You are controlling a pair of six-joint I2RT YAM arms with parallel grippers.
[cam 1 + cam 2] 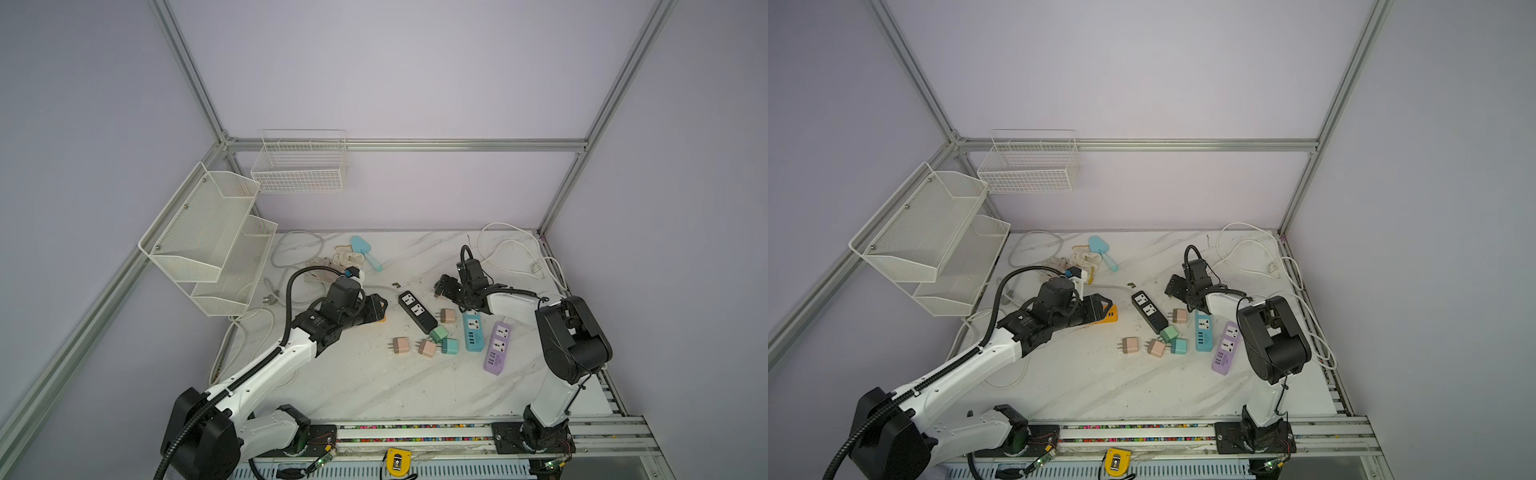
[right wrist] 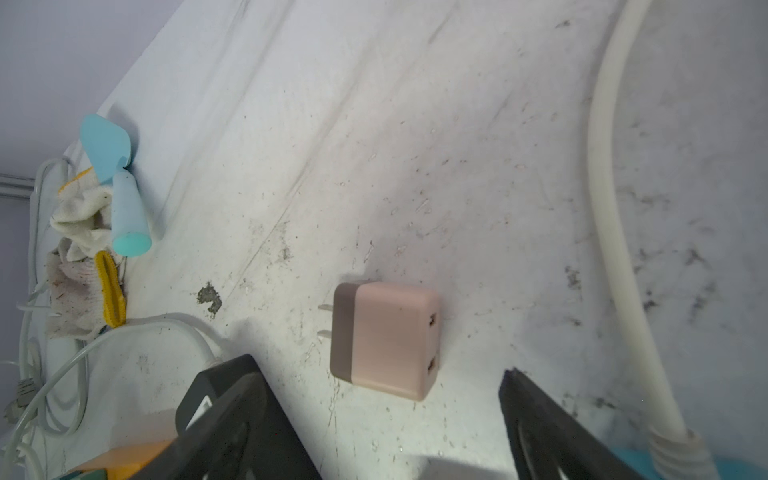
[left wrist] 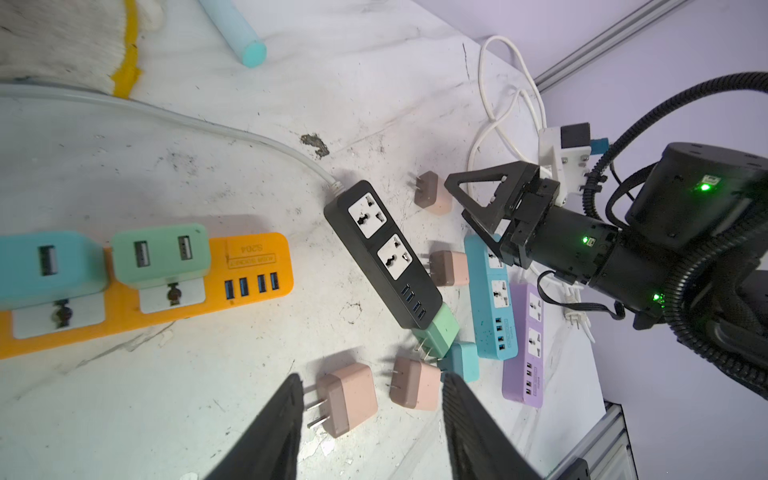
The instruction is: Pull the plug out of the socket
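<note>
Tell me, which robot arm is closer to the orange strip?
Left. The left end effector sits at the end of the orange strip. The right end effector is far off, beyond the black strip, by a pink plug.

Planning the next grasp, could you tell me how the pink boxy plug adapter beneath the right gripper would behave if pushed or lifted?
The pink boxy plug adapter looks like rigid plastic, so it likely holds its shape. Lying on a broad flat face, it should slide, not roll. Its smooth rounded corners might slip.

marble table (image 1: 365, 386), black power strip (image 1: 417, 311), pink plug (image 1: 401, 345), white cord (image 2: 604, 208)
</note>
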